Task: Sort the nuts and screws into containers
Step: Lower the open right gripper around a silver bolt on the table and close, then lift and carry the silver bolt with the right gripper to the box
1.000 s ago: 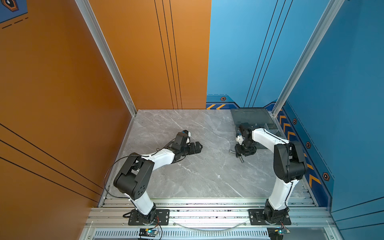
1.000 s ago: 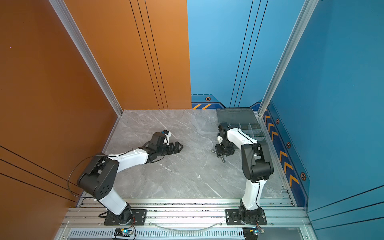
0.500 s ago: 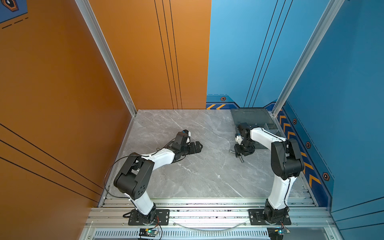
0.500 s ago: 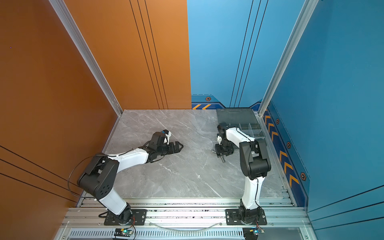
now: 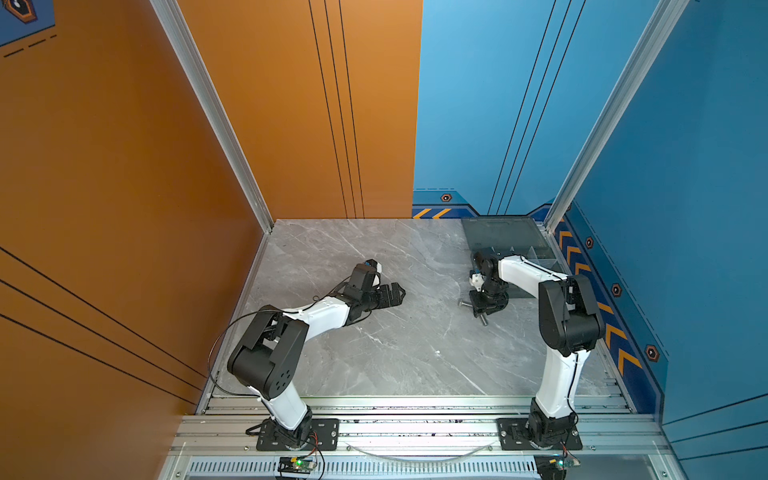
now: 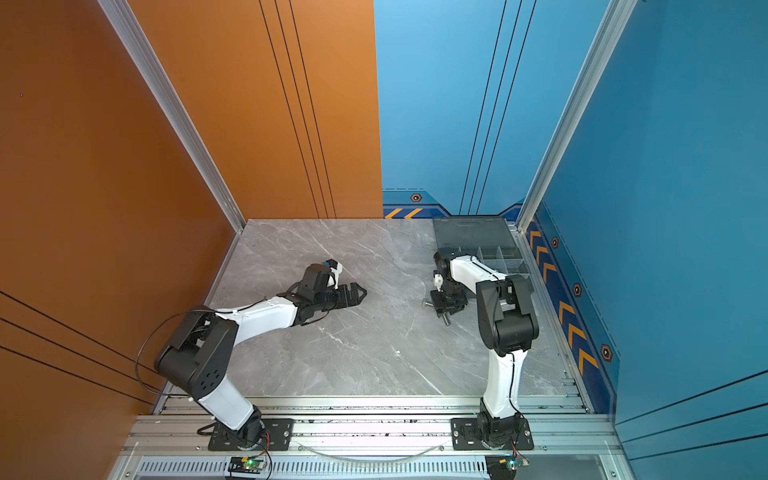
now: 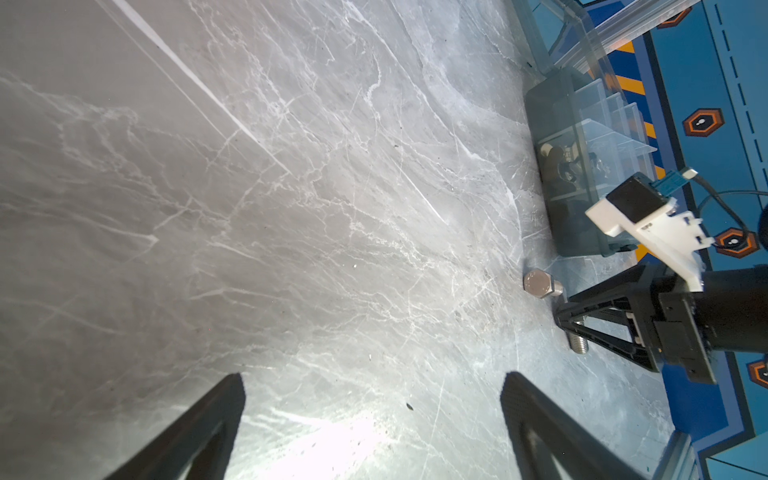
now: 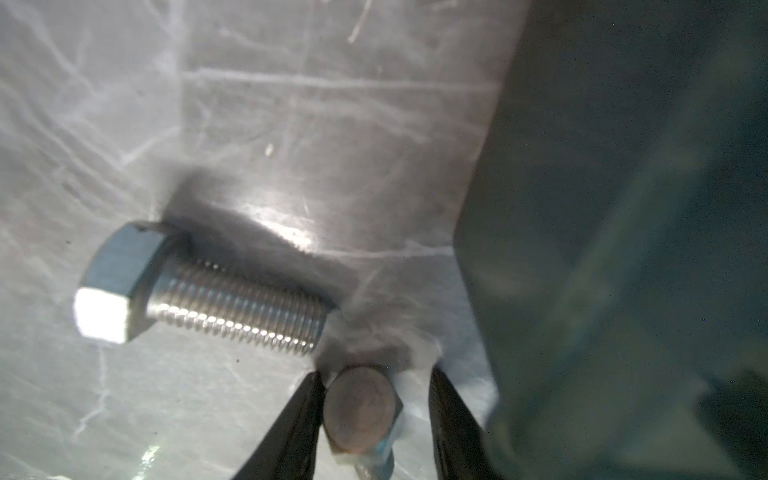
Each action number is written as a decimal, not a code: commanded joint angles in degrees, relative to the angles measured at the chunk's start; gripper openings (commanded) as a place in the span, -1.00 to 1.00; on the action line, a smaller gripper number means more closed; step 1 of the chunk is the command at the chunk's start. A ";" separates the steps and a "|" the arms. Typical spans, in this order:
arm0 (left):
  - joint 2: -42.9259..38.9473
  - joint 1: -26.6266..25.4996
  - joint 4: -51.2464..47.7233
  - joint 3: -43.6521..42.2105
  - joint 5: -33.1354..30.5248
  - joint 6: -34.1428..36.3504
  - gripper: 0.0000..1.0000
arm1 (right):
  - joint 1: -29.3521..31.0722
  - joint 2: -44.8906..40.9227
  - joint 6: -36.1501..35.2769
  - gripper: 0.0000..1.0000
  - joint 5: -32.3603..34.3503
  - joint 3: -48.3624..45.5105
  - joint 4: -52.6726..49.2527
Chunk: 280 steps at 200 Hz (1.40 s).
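R gripper (image 8: 374, 374) jaws straddle silver screw (image 8: 361, 411) head on bench (image 8: 291, 124), gap one side, unclamped. 2nd screw (image 8: 199, 295) beside. L gripper (image 7: 372, 376) jaws wide, empty.

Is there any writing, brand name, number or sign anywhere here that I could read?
No readable word or number anywhere.
Blue wall: only hexagon badges and orange stripes, no letters.
White camera mount: tiny raised marking, too small to read.
Screw head: blurred, nothing legible.
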 commanded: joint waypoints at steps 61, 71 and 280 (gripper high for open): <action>0.41 -0.31 -1.23 0.75 -0.19 0.04 0.96 | -0.30 -0.55 1.48 -0.92 -3.57 -0.34 -1.15; 0.42 -0.32 -1.15 0.70 -0.18 0.04 0.96 | -0.66 -1.74 1.76 -0.97 -5.17 -0.59 -1.00; -1.60 0.70 1.93 -1.77 0.77 -1.11 0.96 | -38.53 -12.54 32.99 -1.00 -21.65 -4.57 23.31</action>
